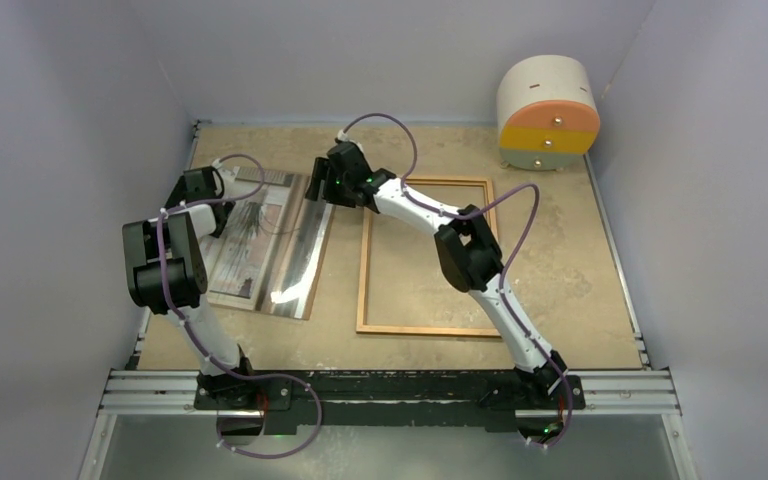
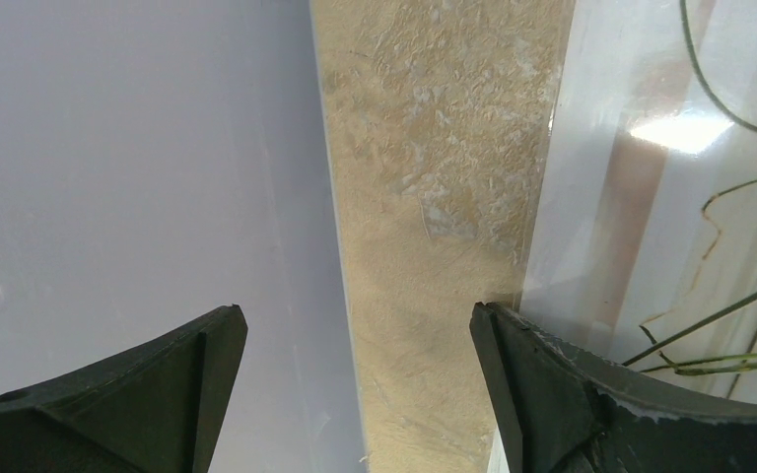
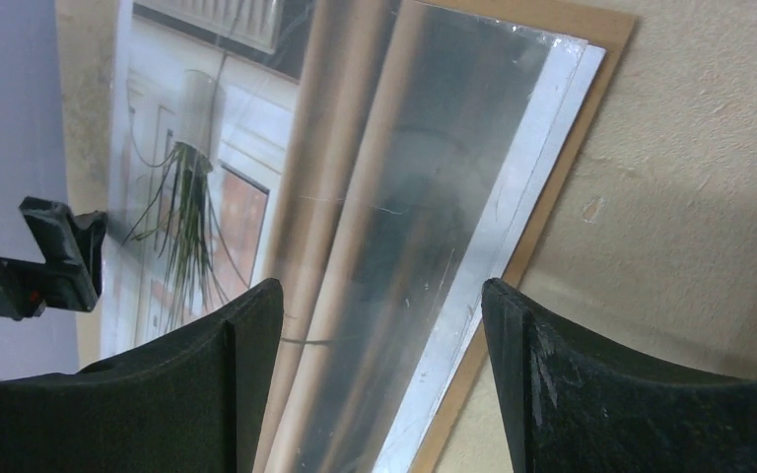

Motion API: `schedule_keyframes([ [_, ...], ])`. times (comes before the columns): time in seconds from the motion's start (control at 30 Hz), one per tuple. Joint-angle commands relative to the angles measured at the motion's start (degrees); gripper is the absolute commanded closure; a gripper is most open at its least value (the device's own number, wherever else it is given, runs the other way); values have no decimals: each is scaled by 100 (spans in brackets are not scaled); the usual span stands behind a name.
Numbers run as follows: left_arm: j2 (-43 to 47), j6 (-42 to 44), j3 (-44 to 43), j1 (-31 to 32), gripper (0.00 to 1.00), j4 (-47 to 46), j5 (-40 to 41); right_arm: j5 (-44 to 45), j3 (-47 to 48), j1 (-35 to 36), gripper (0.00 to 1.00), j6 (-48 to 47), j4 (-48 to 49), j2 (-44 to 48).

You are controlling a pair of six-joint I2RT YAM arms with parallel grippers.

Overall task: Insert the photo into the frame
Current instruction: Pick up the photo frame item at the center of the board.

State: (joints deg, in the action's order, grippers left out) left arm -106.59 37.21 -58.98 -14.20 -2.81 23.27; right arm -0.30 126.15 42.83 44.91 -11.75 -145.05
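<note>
Two arms reach from the bottom of the top view, each with one two-finger gripper, and both grippers meet at one stack of flat sheets in the left half of the mottled tan table [image 1: 560, 260]. Farthest left, a plain grey wall [image 2: 108, 148] stands along the table's edge. The left gripper [image 2: 355, 325] hangs over the strip of bare table between that wall and the stack, with its jaws spread wide and nothing between them. Its right finger [image 2: 552, 384] sits right at the left edge of the one large glossy photo [image 1: 255, 235] of a pale room with a trailing plant. The photo lies flat in the left centre of the top view, outside the frame. One clear, reflective pane [image 3: 424, 197] overlaps the photo's right side, and one plain brown backing board [image 3: 524, 248] shows as a thin margin beyond the pane. Which sheet lies uppermost I cannot tell. The right gripper [image 3: 382, 296] hovers above the pane, its fingers parted and holding nothing. Right of the stack and apart from it, one thin orange-brown wooden frame [image 1: 430, 329] lies flat, with bare table showing through it. The right arm slants across the frame's upper left corner and right side, hiding parts of its rails. In the upper right corner stands one round cabinet [image 1: 548, 112], banded cream, orange and yellow, well apart from the rest.
</note>
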Motion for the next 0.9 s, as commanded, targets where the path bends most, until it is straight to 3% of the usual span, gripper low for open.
schedule_keyframes([
  [0.0, -317, -28, 352, 12, 7, 923, -327, 254, 230, 189, 24, -336, -191, 607],
  [0.2, -232, 18, 400, 25, 7, 996, -380, -206, -197, 191, 24, -203, 109, 759],
  [0.43, -203, 84, 413, 27, 7, 1039, -380, -1591, -892, 169, 24, 433, 1698, 1061],
  [0.63, -139, 73, 361, 20, 7, 1330, -688, -2359, -1751, 52, 24, 1764, 3551, 1206],
  [0.87, -140, 54, 261, 20, 7, 1511, -730, -2182, -1952, 50, 26, 1860, 3560, 1248],
])
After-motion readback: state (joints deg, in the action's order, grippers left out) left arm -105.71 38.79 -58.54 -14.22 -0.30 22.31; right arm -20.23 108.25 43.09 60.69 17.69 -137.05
